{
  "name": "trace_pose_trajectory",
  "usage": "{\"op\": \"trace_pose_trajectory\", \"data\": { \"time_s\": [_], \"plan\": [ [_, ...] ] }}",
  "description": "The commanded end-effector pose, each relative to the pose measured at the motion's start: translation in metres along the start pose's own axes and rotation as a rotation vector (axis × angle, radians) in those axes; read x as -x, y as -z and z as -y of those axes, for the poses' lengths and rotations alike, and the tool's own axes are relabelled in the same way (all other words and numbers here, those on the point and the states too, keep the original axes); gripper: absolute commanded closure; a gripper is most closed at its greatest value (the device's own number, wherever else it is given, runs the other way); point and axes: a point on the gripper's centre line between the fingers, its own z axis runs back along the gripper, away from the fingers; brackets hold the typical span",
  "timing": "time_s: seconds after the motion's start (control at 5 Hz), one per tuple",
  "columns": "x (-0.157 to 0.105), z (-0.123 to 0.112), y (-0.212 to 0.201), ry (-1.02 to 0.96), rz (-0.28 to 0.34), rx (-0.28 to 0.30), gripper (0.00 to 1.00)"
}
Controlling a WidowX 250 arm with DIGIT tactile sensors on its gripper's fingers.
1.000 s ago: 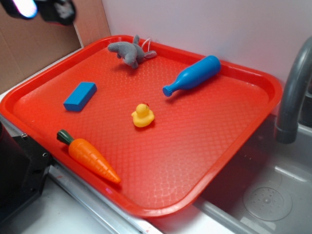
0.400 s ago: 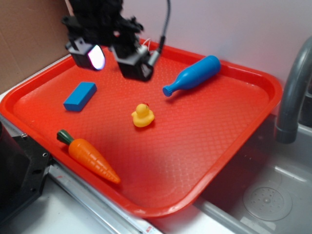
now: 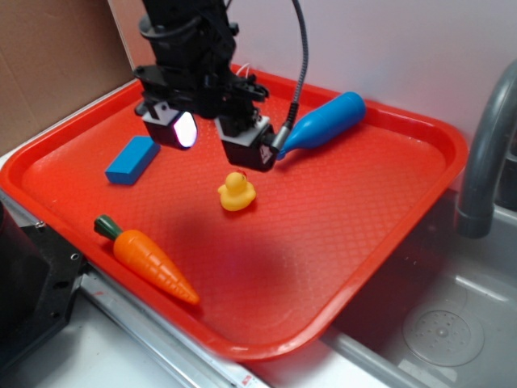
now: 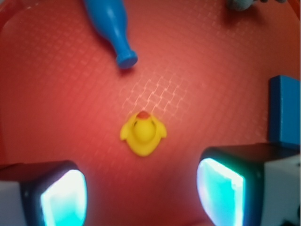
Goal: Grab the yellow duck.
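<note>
I see a red plastic tray point(image 3: 380, 234) with a fine diamond-embossed texture and slight sheen. Yellow duck point(image 3: 236, 192) looks like smooth, soft-gloss rubber. Blue bottle point(image 3: 323, 124) and carrot point(image 3: 153, 263) are smooth glossy plastic. Blue block point(image 3: 132, 159) looks matt. End effector point(image 3: 220, 139) has matt black housings. Sink point(image 3: 452, 323) is dull brushed metal.
</note>
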Motion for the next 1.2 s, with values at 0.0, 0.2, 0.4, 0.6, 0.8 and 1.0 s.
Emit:
{"op": "trace_pose_trajectory", "data": {
  "time_s": [0.0, 0.2, 0.4, 0.6, 0.8, 1.0],
  "plan": [
    [-0.015, 0.003, 0.024, 0.018, -0.023, 0.023, 0.00],
    [-0.011, 0.011, 0.040, 0.087, -0.061, 0.057, 0.00],
    [-0.010, 0.015, 0.054, 0.108, -0.086, 0.074, 0.00],
    [-0.010, 0.013, 0.057, 0.093, -0.090, 0.061, 1.00],
    [-0.010, 0.010, 0.055, 0.072, -0.089, 0.059, 1.00],
    [-0.013, 0.010, 0.044, 0.161, -0.093, 0.016, 1.00]
  ]
}}
